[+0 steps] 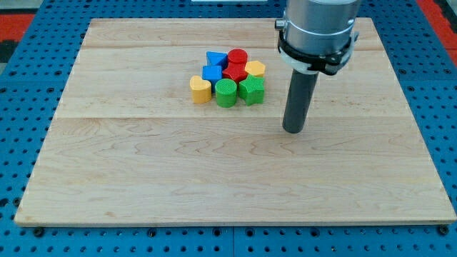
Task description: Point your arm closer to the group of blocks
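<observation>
A tight group of blocks sits on the wooden board (143, 164), above its middle. It holds a blue triangle (216, 57), a red cylinder (238, 57), a yellow block (255, 68), a blue block (212, 73), a red star (234, 72), a yellow heart (201, 89), a green cylinder (226, 93) and a green star (251, 90). My tip (293, 131) rests on the board to the view's right of the group and a little lower, about a block's width from the green star, touching no block.
The arm's grey body (318, 28) hangs over the board's upper right. The board lies on a blue pegboard (21, 143), with red panels at the view's top corners (14, 21).
</observation>
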Robot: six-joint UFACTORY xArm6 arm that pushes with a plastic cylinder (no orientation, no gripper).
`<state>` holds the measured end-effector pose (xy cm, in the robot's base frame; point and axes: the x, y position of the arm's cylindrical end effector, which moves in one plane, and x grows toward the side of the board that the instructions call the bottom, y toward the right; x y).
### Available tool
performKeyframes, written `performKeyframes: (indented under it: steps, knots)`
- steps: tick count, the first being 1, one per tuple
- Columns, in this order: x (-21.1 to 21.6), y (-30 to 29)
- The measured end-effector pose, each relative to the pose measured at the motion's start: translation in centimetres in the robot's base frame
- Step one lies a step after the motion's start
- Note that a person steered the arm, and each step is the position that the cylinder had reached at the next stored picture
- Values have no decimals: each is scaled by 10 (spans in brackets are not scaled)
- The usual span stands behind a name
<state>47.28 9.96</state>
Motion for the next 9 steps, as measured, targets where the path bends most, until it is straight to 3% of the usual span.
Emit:
performKeyframes:
  steps: [2,3,5,9]
  knots:
    - [13,-13]
    - [7,-84]
    - [-41,-165]
    - [-56,-151]
